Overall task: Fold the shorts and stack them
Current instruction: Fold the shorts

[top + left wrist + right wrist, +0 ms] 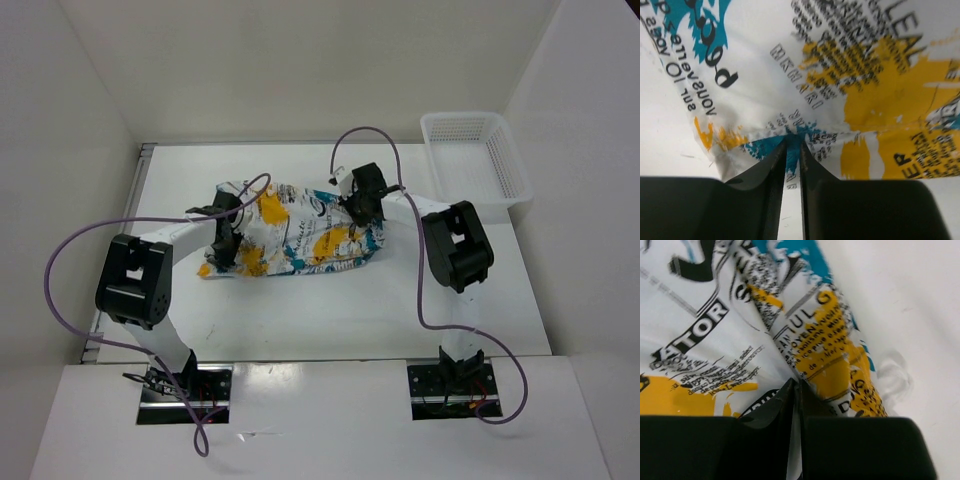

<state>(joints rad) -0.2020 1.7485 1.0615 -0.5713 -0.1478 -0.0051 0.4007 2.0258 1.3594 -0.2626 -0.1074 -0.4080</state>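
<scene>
The shorts (300, 235), white fabric printed in teal, orange-yellow and black, lie spread across the middle of the table. My left gripper (222, 240) is at their left end, and in the left wrist view (793, 142) it is slightly open at a fold of the shorts (850, 75). My right gripper (357, 212) is at their upper right part, and in the right wrist view (799, 385) it is shut on a ridge of the shorts (805, 330). Fabric shows between both pairs of fingertips.
A white plastic mesh basket (512, 180) stands at the back right of the table. Purple cables loop over both arms. White walls enclose the table on the left, back and right.
</scene>
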